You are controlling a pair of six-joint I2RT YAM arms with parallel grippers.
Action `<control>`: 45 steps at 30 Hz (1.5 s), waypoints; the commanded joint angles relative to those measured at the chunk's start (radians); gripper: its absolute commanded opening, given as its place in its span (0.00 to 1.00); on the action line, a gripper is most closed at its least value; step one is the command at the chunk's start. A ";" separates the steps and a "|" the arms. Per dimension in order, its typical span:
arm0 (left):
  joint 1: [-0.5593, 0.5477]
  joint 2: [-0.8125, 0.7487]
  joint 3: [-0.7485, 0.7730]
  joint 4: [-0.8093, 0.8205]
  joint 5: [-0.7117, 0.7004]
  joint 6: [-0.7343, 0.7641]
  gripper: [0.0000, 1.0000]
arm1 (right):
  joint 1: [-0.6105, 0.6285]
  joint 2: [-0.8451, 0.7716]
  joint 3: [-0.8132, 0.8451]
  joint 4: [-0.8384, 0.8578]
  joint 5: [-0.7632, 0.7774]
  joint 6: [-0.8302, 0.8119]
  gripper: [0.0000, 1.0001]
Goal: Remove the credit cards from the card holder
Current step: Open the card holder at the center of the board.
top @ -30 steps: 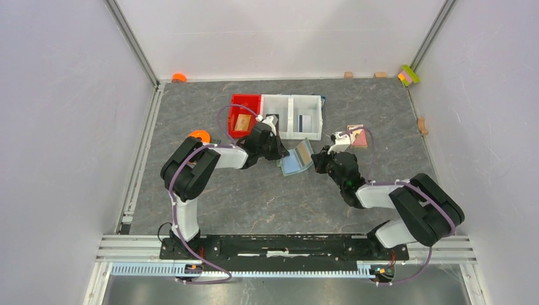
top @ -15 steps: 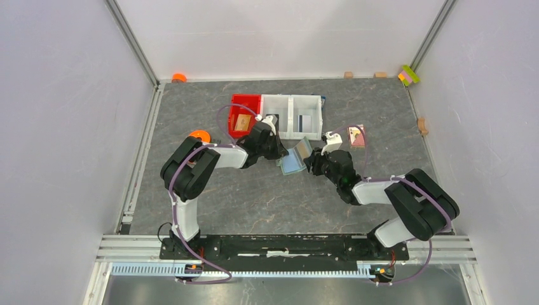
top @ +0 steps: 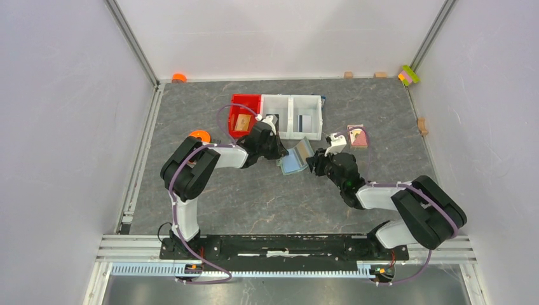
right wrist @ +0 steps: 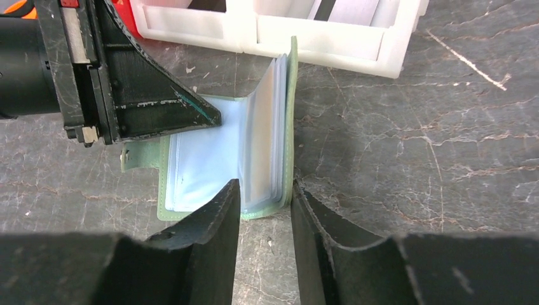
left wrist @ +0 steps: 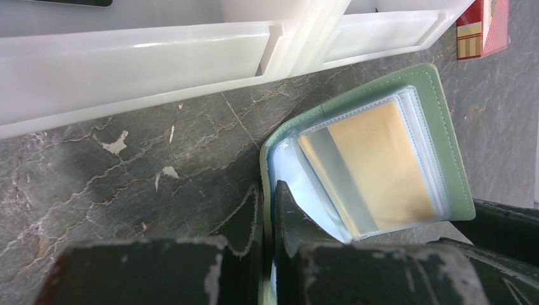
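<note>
Left pincer (left wrist: 267,210) clamping open card holder (left wrist: 445,127), tan-gold card (left wrist: 381,165) apparently sleeved inside

I see a dark grey, marble-veined bench (top: 254,197) boxed in by plain pale walls (top: 63,127) on three sides, with aluminium rails (top: 135,44) at the corners. Light is even, with soft shadows. A slotted metal rail (top: 286,244) runs along the near edge. Small wooden blocks (top: 348,75) sit against the far wall.
</note>
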 commanded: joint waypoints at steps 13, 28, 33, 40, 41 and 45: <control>-0.011 -0.022 0.033 -0.033 0.008 0.047 0.02 | 0.004 -0.047 -0.021 0.058 0.067 0.001 0.14; -0.011 -0.019 0.045 -0.051 0.008 0.060 0.02 | 0.009 0.053 0.120 -0.145 0.072 -0.071 0.20; -0.011 -0.019 0.050 -0.059 0.006 0.066 0.02 | 0.018 0.062 0.131 -0.150 0.060 -0.082 0.28; -0.012 -0.017 0.052 -0.060 0.007 0.067 0.02 | 0.028 0.054 0.106 -0.080 0.002 -0.092 0.53; -0.012 -0.017 0.052 -0.060 0.006 0.067 0.02 | 0.029 0.053 0.102 -0.073 -0.001 -0.092 0.55; -0.012 -0.018 0.052 -0.059 0.011 0.067 0.02 | 0.031 0.057 0.102 -0.070 -0.006 -0.091 0.61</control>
